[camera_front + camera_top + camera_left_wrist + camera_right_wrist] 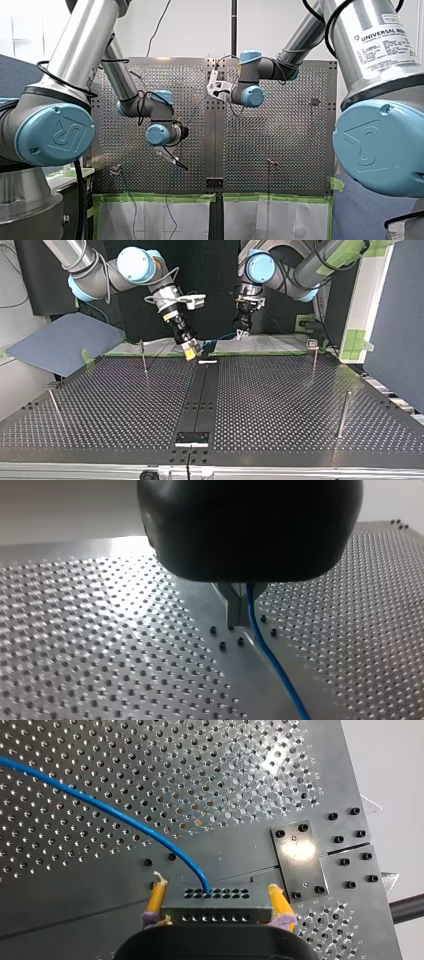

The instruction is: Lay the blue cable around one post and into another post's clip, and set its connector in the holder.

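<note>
My right gripper clamps its yellow pads on a dark, boxy connector dotted with rows of holes. A thin, smooth blue cable curves away ahead of it. My left gripper pinches that cable between slim metal fingers, above the shiny perforated metal table.

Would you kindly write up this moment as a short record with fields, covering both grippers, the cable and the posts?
Left gripper: shut on cable, well above the table
Right gripper: yellow pads clamped on either side of the connector
Cable: blue, runs from connector to left gripper; around no post
Posts: four upright in the top view, none touched by the cable
Connector: held above the table's centre strip, not yet set down
</note>
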